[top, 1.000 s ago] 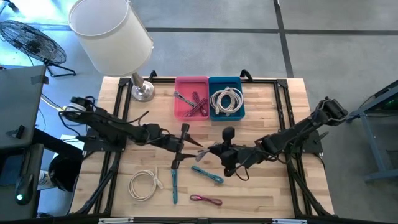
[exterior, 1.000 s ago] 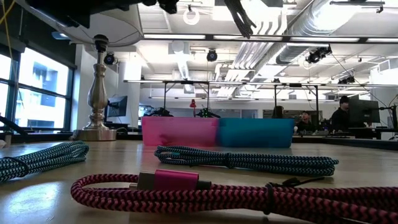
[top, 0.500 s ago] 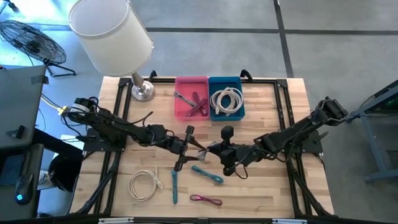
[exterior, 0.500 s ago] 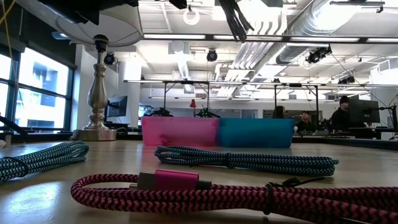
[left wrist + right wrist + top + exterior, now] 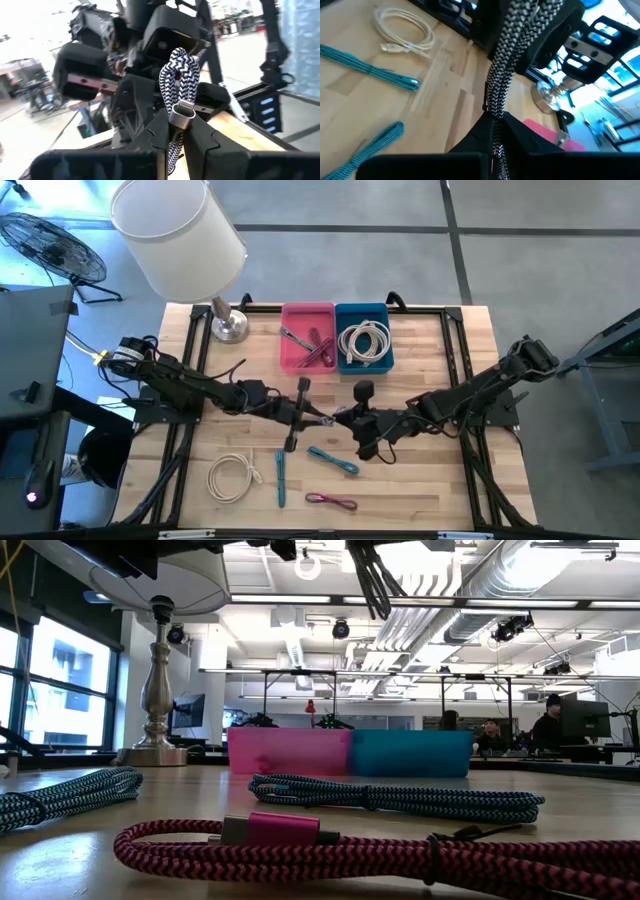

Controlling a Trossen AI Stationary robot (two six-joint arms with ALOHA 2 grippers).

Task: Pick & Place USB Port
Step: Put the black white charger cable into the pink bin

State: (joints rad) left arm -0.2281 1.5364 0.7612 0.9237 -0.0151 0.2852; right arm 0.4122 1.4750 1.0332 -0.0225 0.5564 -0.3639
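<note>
A black-and-white braided cable (image 5: 179, 70) with a silver plug hangs above the middle of the table, between my two grippers. My left gripper (image 5: 316, 417) reaches in from the table's left and is shut on the cable. My right gripper (image 5: 340, 419) reaches in from the right, facing it, and is shut on the same cable (image 5: 496, 90). At the far edge stand a pink bin (image 5: 308, 335) holding cables and a blue bin (image 5: 364, 335) holding a white cable. My left gripper pinches the cable at its silver plug (image 5: 180, 114) between the two fingers. The fingers come about level from the table's left. The plug's tip sticks out past them, and the cable is clear of the table. My right gripper pinches the braided cable (image 5: 493, 117) between its two fingers. The fingers slant slightly down from the table's right. The cable runs on from them toward the left gripper, clear of the table.
On the near half of the table lie a white coiled cable (image 5: 233, 477), two teal cables (image 5: 280, 480) (image 5: 335, 460) and a magenta cable (image 5: 332, 501). A lamp (image 5: 229, 327) stands at the far left corner. Black frame rails run along the table's edges.
My left gripper has closed in on the right gripper and shut on the plug end of the cable. The right gripper has kept its hold, and the cable stays lifted.
</note>
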